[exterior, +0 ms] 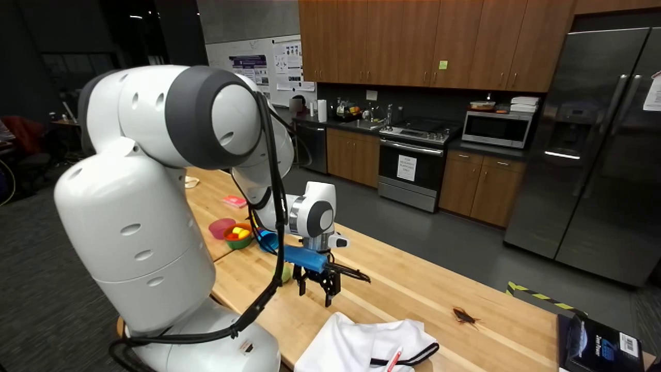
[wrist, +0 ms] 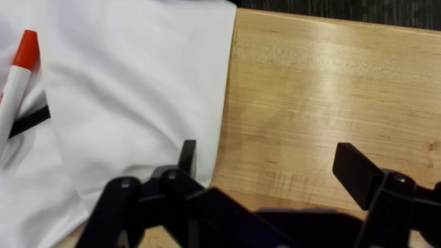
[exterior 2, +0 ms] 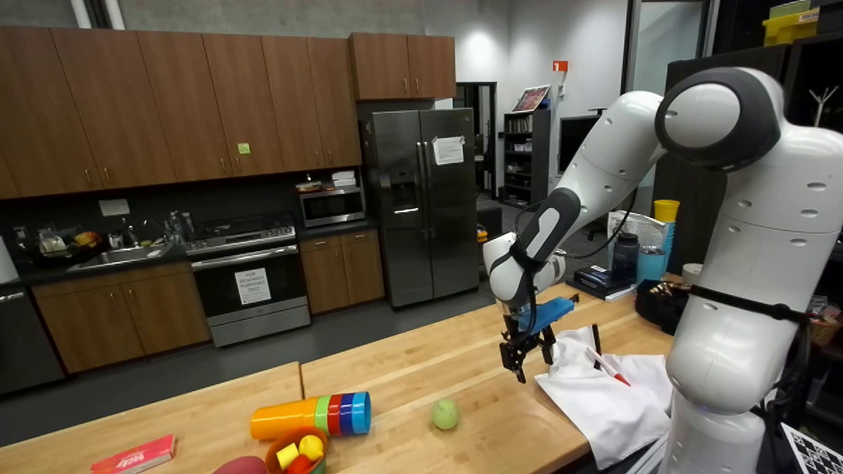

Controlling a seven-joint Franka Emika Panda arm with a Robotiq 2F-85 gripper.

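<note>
Progress: Read left to right in an exterior view, the stack of cups (exterior 2: 311, 415) and the pale green ball (exterior 2: 445, 414) lie unheld on the table (exterior 2: 408, 375); the gripper (exterior 2: 534, 368) is raised above it, carrying nothing; the white cloth (exterior 2: 612, 415) and the marker (exterior 2: 607, 365) lie beside it, also unheld. Judged from this, positioning near the cloth is done, while no grip is made.
Stack of cups: on its side behind the bowl (exterior 2: 294, 434); long axis nearly left to right, orange end at left, light blue rim at right.
Pale green ball: between the cups and the gripper, touching neither; round, hence no long axis.
Gripper: fingertips directed downward; jaws wide, nothing between them. In the wrist view one is seen against the cloth's margin, the other against the table; contact with the cloth cannot be told.
White cloth: on the table near the robot's base, partly hanging past its edge; creased, without a clear long axis. In the wrist view its straight side runs almost top to bottom.
Marker: on the cloth; in that exterior view its long axis slants from upper left to lower right, red cap lowermost. In the wrist view the cap points up and slightly right.
</note>
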